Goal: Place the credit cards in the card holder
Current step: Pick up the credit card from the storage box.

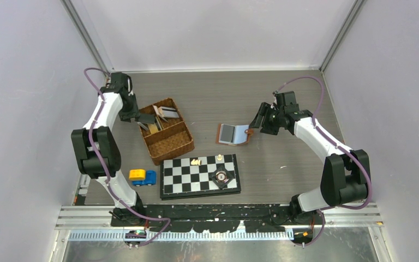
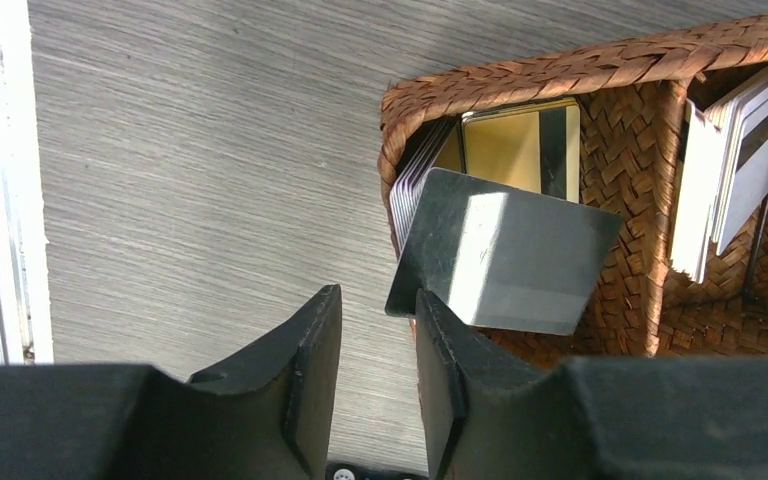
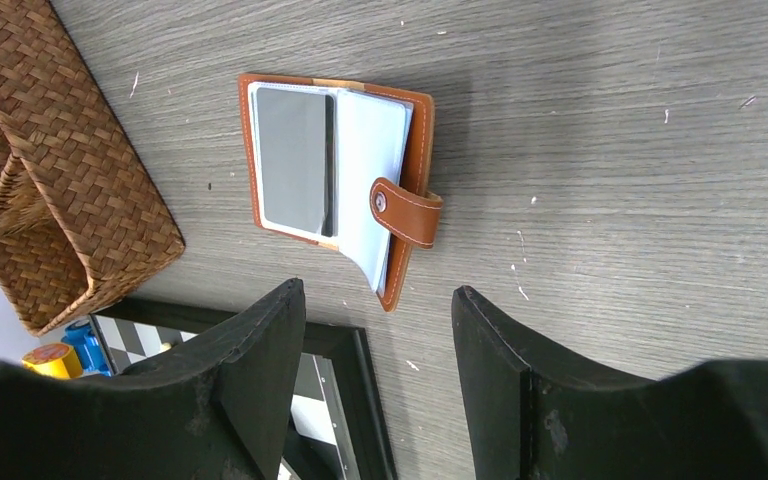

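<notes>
Plainly, the wicker basket [image 2: 520, 75] holds most of the credit cards [image 2: 415, 175]. In the left wrist view a stack stands on edge in one compartment at upper centre, and more pale ones [image 2: 730, 170] lean in the compartment at the right edge. One shiny grey card [image 2: 505, 250] tilts out over the basket's rim, its corner just beside the left gripper [image 2: 378, 300], whose jaws stand slightly apart (whether a finger touches the card I cannot tell). In the right wrist view, the card holder [image 3: 335, 170] lies spread open on the table [image 3: 610, 150] at upper centre, with a dark grey card [image 3: 290, 160] in its left sleeve. The right gripper [image 3: 378, 290] hovers over it, jaws wide apart, gripping nothing.
</notes>
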You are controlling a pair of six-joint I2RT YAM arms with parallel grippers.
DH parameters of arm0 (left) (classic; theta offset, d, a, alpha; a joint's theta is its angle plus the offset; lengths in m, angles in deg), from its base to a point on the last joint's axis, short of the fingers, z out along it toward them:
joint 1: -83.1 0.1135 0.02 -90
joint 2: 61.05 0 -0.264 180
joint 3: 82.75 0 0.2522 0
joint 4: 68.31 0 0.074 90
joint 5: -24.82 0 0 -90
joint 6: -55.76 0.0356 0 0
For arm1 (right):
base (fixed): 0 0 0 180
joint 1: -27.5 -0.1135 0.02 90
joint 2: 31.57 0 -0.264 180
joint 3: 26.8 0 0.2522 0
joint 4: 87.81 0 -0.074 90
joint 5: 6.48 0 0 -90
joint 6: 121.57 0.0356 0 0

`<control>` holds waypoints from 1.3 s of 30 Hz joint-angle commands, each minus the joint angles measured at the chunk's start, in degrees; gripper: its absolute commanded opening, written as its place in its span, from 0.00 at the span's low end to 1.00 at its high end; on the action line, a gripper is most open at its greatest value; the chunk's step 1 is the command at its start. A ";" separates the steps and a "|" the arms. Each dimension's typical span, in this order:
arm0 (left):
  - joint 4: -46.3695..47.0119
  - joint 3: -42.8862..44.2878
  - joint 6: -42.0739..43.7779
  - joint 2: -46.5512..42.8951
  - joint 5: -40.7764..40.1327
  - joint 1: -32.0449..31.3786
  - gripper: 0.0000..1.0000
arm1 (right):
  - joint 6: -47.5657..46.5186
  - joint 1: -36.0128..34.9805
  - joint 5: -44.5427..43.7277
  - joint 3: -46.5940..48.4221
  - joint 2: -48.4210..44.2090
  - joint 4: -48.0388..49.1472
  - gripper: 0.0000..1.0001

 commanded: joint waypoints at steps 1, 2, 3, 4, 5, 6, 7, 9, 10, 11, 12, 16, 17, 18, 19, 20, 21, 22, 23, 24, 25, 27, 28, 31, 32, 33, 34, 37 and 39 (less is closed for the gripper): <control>-0.39 0.43 -0.84 1.36 2.87 0.46 0.33 | -0.27 0.29 0.97 0.03 -0.31 1.96 0.60; -0.45 0.59 -0.98 1.62 3.42 0.54 0.31 | -0.27 0.27 1.01 0.03 -0.40 1.94 0.60; -0.59 0.67 -1.13 1.94 3.67 0.55 0.28 | -0.27 0.30 1.01 -0.02 -0.41 1.95 0.61; -0.69 0.76 -1.23 2.16 3.89 0.60 0.26 | -0.27 0.31 0.94 -0.06 -0.50 1.96 0.61; -0.73 0.86 -1.35 2.27 3.91 0.55 0.25 | -0.27 0.29 0.93 -0.06 -0.52 1.97 0.60; -0.74 0.82 -1.42 2.40 4.01 0.64 0.24 | -0.27 0.34 0.97 -0.06 -0.52 1.97 0.60; -0.74 0.79 -1.52 2.41 3.99 0.63 0.21 | -0.27 0.29 1.00 -0.06 -0.47 1.97 0.61; -0.74 0.65 -1.68 2.46 4.00 0.72 0.21 | -0.27 0.23 1.01 -0.06 -0.43 2.02 0.61; -0.86 0.66 -1.67 2.63 4.13 0.86 0.21 | -0.25 0.28 1.09 -0.06 -0.43 2.12 0.60; -0.91 0.69 -1.76 2.84 4.60 0.93 0.22 | -0.19 0.26 1.17 -0.11 -0.43 2.20 0.60; -1.10 0.85 -1.80 3.08 4.94 0.96 0.23 | -0.11 0.29 1.19 -0.14 -0.39 2.23 0.60; -1.87 1.31 -2.23 4.11 5.52 1.16 0.26 | -0.10 0.29 1.28 -0.15 -0.43 2.21 0.60; -1.91 1.19 -2.37 4.22 5.52 1.25 0.27 | -0.10 0.34 1.28 -0.15 -0.45 2.24 0.60; -1.89 1.14 -2.53 4.32 5.52 1.47 0.28 | -0.10 0.31 1.28 -0.11 -0.43 2.23 0.61; -1.82 1.16 -2.67 4.41 7.18 1.56 0.29 | -0.10 0.29 1.28 -0.14 -0.43 2.23 0.61; -1.68 1.06 -2.88 4.50 7.67 1.72 0.30 | -0.10 0.34 1.36 -0.18 -0.43 2.31 0.60; -1.56 0.97 -3.11 4.56 8.19 1.80 0.30 | -0.03 0.30 1.49 -0.23 -0.36 2.36 0.60; -1.41 0.90 -3.31 4.65 8.65 1.88 0.30 | -0.01 0.29 1.58 -0.24 -0.34 2.48 0.60; -1.30 0.80 -3.48 4.74 9.10 1.94 0.30 | -0.01 0.29 1.62 -0.24 -0.34 2.45 0.60; -1.23 0.74 -3.70 4.83 9.37 1.95 0.30 | -0.01 0.30 1.63 -0.24 -0.30 2.41 0.61; -1.04 0.70 -4.01 4.85 9.68 2.02 0.31 | -0.01 0.28 1.63 -0.24 -0.27 2.46 0.60; -0.80 0.53 -4.30 4.95 10.26 2.06 0.31 | 0.07 0.35 1.72 -0.32 -0.25 2.64 0.60; -0.68 0.48 -4.35 4.96 10.32 2.05 0.30 | 0.08 0.35 1.79 -0.33 -0.25 2.67 0.61; -0.57 0.39 -4.52 4.97 10.26 2.13 0.25 | 0.17 0.26 1.89 -0.37 -0.20 2.83 0.61; -0.54 0.30 -4.58 4.82 10.22 2.17 0.24 | 0.24 0.25 1.96 -0.41 -0.18 2.84 0.60; -0.56 0.26 -4.62 4.71 10.05 2.18 0.23 | 0.25 0.33 2.02 -0.41 -0.21 2.80 0.61; -0.71 0.26 -4.69 4.50 9.75 2.24 0.23 | 0.26 0.32 2.06 -0.37 -0.17 2.84 0.60; -0.83 0.12 -4.56 3.56 8.48 2.18 0.23 | 0.23 0.31 2.23 -0.32 -0.01 2.77 0.60; -0.93 -0.08 -4.29 2.94 7.56 2.16 0.24 | 0.23 0.29 2.37 -0.25 0.09 2.83 0.60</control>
